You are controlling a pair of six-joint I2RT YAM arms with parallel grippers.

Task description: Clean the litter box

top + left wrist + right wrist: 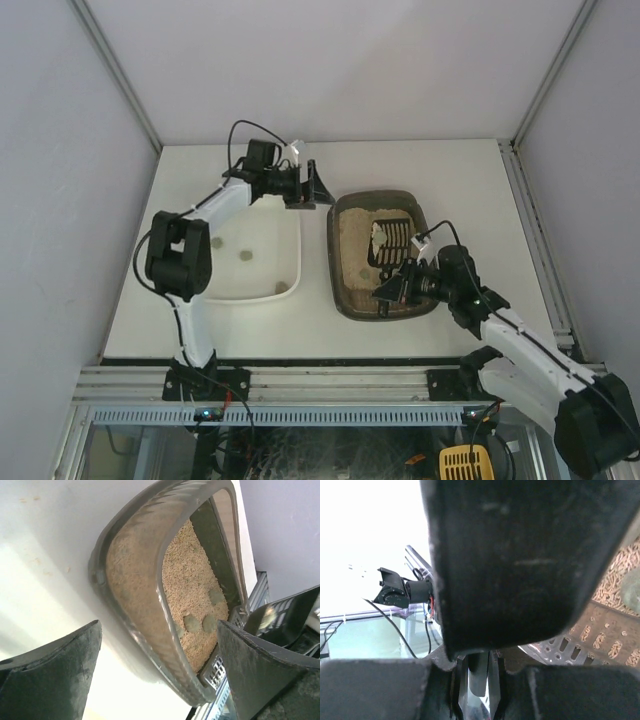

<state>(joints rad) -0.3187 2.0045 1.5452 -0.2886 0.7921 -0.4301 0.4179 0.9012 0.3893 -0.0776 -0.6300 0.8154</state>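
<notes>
The dark grey-brown litter box (345,300) holds beige litter and sits right of centre. My right gripper (396,284) hangs over the box's near part, shut on the handle of the black slotted scoop (392,240), whose head is held above the litter. In the right wrist view the scoop's head fills the upper frame beyond my fingers, raised above the litter. My left gripper (316,187) is open and empty, hovering by the box's far left corner. The left wrist view shows the box (150,630) with four greenish clumps (191,624) between my spread fingers (55,680).
A plain white tray (291,288) stands left of the litter box, with three small clumps (245,256) in it. Walls enclose the table on the left, right and back. The metal rail (330,380) and the arm bases run along the near edge.
</notes>
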